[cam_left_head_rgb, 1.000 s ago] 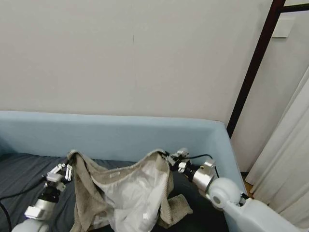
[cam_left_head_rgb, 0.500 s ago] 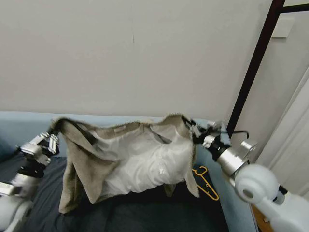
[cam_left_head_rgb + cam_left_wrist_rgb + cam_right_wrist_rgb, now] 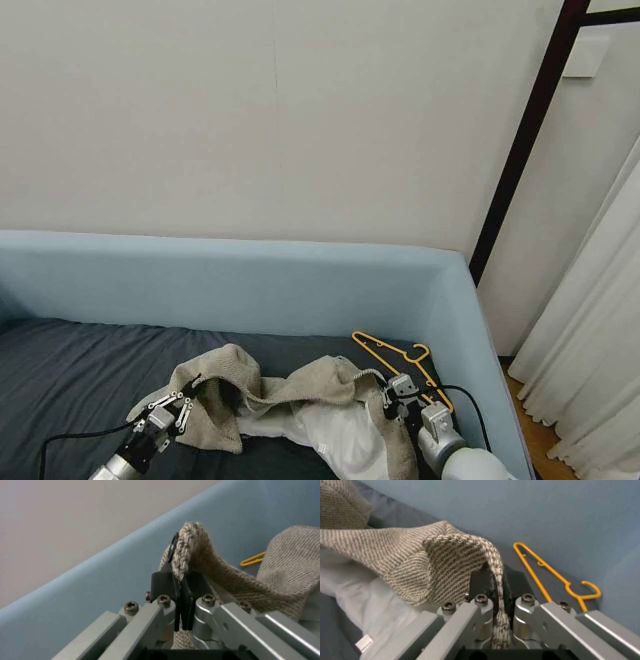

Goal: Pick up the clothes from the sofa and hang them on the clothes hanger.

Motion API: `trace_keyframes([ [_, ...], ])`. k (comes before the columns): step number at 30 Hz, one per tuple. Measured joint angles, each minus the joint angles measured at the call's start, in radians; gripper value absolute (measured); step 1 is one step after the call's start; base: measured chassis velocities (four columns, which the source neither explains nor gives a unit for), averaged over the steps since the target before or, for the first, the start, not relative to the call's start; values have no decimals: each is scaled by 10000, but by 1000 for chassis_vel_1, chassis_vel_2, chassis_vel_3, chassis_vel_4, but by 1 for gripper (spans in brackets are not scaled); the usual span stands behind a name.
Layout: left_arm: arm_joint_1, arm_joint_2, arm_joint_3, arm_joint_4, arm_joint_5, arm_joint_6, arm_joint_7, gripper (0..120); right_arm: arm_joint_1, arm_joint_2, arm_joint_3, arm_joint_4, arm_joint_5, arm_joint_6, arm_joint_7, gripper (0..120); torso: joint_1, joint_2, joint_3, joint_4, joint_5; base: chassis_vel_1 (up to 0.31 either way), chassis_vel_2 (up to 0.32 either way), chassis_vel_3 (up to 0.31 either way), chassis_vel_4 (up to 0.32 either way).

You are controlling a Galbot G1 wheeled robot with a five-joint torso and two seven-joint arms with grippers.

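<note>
Head view: jacket (image 3: pixel 312 385) crosswise; left end effector (image 3: pixel 188 393), right end effector (image 3: pixel 390 393)

The left gripper (image 3: pixel 185 393) had slim silver linkage fingers (image 3: pixel 165 408) and a ribbed metal wrist trailing a black cable (image 3: pixel 80 437). The right gripper (image 3: pixel 392 390) matched it, with its own cable (image 3: pixel 462 388), on a rounded pale grey arm shell (image 3: pixel 478 468). Close up, both showed brushed aluminium bars, dark hex-socket screws (image 3: pixel 163 600) and black finger pads (image 3: pixel 161 583).
</note>
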Motion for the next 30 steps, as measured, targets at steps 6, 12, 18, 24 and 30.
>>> trace_keyframes([
  [6, -162, 137, -86, 39, -271, 134, -964, 0, -6, 128, 328, 90, 1763, 1034, -1517, 12, 0, -1, 1, 0, -2, 0, 0, 0, 0],
  [12, -192, 308, -97, -193, -572, 229, -1164, 0, 234, 242, 1372, 534, 6161, 2706, -4728, 35, 0, 0, 1, 0, -4, 0, 0, 0, 0],
  [18, -211, 428, -73, -217, -609, 234, -1182, 0, 778, 679, 1660, 178, 5955, 2801, -3252, 56, 0, 0, 1, 3, -3, 0, 0, 0, 0],
  [24, -363, 647, 180, -135, -587, 257, -1034, 0, 1328, 1018, 1434, -2255, 2145, 796, -1887, 78, 1, -1, 2, -3, 0, 0, 0, 0, 0],
  [30, -315, 676, 223, -246, -535, 239, -997, 0, 2414, 1576, 1336, -4643, 526, -433, -3361, 98, 1, -2, 2, 4, -1, 0, 0, 0, 0],
])
